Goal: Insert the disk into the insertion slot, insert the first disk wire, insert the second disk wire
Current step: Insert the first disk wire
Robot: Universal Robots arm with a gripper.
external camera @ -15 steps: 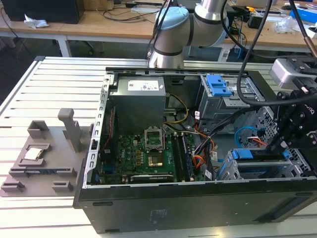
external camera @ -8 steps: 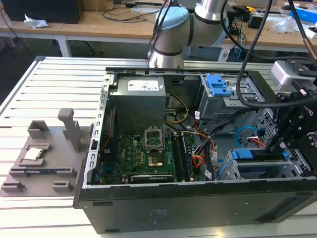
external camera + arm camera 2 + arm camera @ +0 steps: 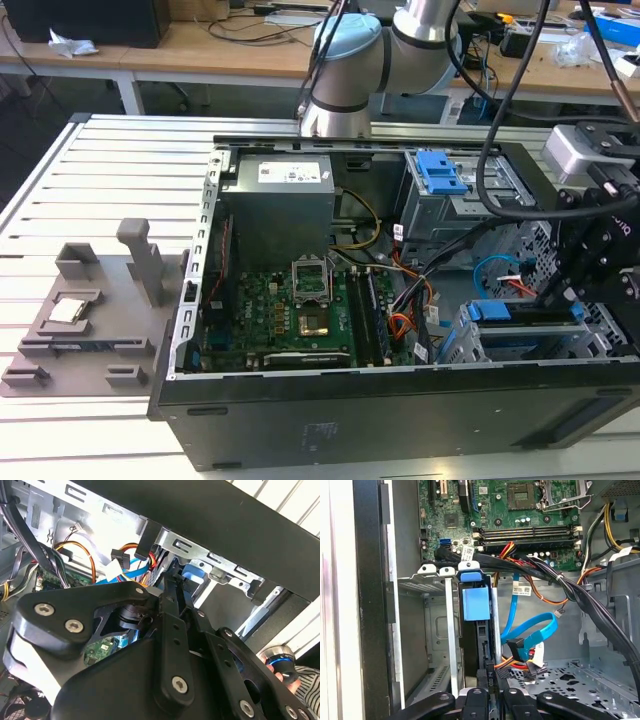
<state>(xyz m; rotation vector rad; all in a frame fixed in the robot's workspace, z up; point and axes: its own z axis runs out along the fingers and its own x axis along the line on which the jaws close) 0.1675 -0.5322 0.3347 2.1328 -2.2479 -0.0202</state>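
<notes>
Robot fingers (image 3: 490,676) sit drawn nearly together against the near end of the disk (image 3: 476,605), which stands edge-on straight ahead of them in the first wrist view. Whether they pinch that end or only press on it cannot be told. The narrow set suits a thin edge and seems chosen to keep the tips clear of the sheet metal close on either side.

The disk, framed in its blue carrier, lies between the walls of the insertion slot (image 3: 436,630). This grey perforated cage closes around the disk just beyond the fingertips. By the look of it the disk is well inside, its far blue tab pointing away from the fingers toward the motherboard (image 3: 520,510).

To one side of the fingers a blue data cable (image 3: 540,630) loops free with its plug hanging loose, near the disk but not joined to it. A black wire bundle (image 3: 545,575) crosses beyond the disk's far end. On this showing, neither wire step looks done.

In the exterior view the fingers (image 3: 565,295) reach down into a corner of the open computer case (image 3: 400,410). It lies on its side on the slatted table (image 3: 100,180), leaving the cage open to the arm from above.
</notes>
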